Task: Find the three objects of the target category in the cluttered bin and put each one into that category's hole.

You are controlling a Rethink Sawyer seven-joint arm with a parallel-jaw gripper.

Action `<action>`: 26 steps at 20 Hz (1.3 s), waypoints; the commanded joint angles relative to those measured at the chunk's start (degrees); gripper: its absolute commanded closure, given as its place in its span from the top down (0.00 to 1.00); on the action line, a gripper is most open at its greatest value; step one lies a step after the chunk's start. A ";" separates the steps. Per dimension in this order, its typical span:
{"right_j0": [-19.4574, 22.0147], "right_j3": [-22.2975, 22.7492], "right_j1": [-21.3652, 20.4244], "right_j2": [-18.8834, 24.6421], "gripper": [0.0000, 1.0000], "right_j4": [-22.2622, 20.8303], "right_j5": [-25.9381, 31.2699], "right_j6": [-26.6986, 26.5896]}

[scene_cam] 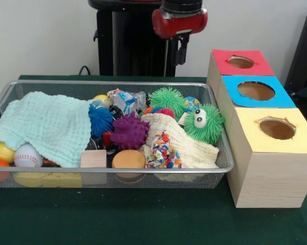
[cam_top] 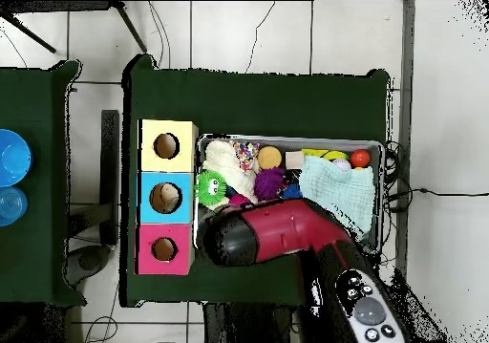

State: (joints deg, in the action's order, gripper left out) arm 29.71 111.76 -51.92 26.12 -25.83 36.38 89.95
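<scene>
The wire-mesh bin sits on the green table and is full of toys; it also shows in the overhead view. One clear crinkly packet with blue and red print lies at the bin's far side, between a blue spiky ball and a green spiky ball. No other packets show. My gripper hangs drawn back above the table's far edge, behind the bin, holding nothing. In the overhead view the red arm covers the bin's far side and hides the gripper.
Three wooden boxes with round holes stand beside the bin: red, blue, yellow. In the bin lie a mint cloth, cream cloth, purple spiky ball, green googly-eyed toy, confetti bundle and balls.
</scene>
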 commanded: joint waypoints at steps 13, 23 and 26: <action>4.91 -28.37 18.18 10.04 0.00 -11.07 19.28 -26.17; 5.86 -32.59 20.01 14.08 0.00 -14.70 34.92 -49.88; 5.49 -34.16 20.54 14.73 0.00 -14.55 37.43 -53.42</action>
State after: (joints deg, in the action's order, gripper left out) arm 34.71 83.70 -34.74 36.30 -36.48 63.09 64.24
